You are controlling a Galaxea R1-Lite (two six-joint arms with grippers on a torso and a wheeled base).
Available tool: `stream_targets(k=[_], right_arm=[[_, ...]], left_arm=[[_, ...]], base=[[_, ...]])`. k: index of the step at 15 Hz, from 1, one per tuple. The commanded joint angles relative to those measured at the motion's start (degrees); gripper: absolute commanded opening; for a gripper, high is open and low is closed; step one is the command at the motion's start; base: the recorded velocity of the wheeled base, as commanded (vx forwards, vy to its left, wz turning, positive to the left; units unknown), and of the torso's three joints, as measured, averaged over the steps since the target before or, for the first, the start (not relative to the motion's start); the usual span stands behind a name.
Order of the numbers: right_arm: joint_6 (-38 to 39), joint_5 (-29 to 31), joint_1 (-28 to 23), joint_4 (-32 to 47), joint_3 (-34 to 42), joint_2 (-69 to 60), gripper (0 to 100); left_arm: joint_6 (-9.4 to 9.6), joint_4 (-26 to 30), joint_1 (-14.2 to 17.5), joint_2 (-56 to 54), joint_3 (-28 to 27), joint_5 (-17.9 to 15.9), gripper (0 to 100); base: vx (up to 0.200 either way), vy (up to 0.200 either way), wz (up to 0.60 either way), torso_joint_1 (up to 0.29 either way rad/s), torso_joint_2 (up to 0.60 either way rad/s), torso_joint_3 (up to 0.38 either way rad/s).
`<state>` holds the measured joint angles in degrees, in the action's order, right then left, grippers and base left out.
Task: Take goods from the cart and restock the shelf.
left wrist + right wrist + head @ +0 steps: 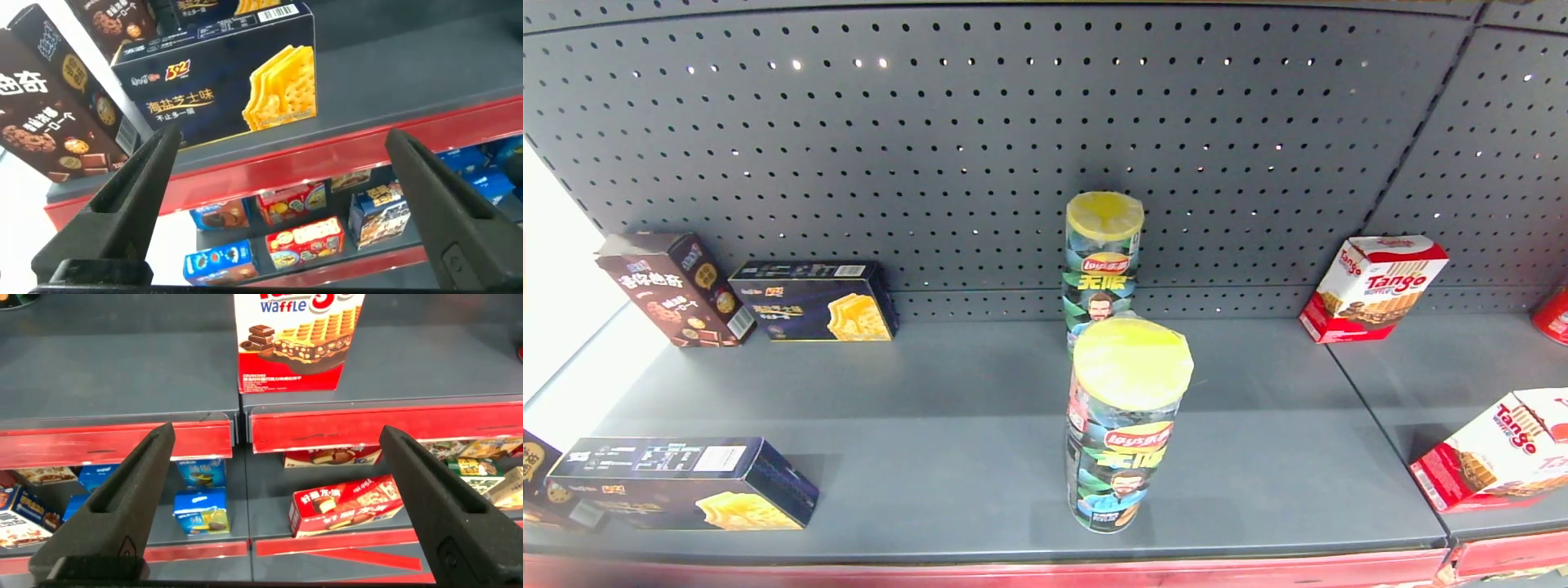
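Shelf [931, 408] with near chip can [1123, 425] and far chip can [1103, 261] in line at its middle. My left hand [282, 139], spread wide and empty, faces a cracker box [221, 77]; my right hand [278, 433], likewise spread, faces a wafer box [298, 343].

Left claw [282, 143] spread wide, right claw [278, 437] likewise

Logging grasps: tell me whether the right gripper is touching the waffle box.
Apart. The right wrist view shows the waffle box on the shelf, with clear space between it and both open fingers of the right gripper.
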<state>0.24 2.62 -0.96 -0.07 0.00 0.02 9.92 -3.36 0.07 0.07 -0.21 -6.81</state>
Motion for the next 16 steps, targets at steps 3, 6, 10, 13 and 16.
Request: stream_targets(k=[3,6,10,13,16], right_arm=[[0.0,0.0,0.0,0.0,0.0,0.0,100],[0.0,0.0,0.0,0.0,0.0,0.0,100],[0.0,0.0,0.0,0.1,0.0,0.0,100],[0.0,0.0,0.0,0.1,0.0,0.0,100],[0.0,0.0,0.0,0.0,0.0,0.0,100]], left_arm=[[-0.34,-0.2,-0.1,-0.1,0.0,0.1,100],[-0.61,-0.2,0.0,-0.1,0.1,0.7,100],[-1.93,0.4,-0.1,-0.1,-0.1,1.1,100],[-3.07,0.5,-0.1,-0.1,-0.1,0.8,100],[-3.60,0.6,-0.2,-0.1,-0.2,1.0,100]], base=[[0.000,0.000,0.00,0.000,0.00,0.000],[0.000,0.000,0.00,0.000,0.00,0.000],[0.000,0.000,0.00,0.000,0.00,0.000],[0.000,0.000,0.00,0.000,0.00,0.000],[0.000,0.000,0.00,0.000,0.00,0.000]])
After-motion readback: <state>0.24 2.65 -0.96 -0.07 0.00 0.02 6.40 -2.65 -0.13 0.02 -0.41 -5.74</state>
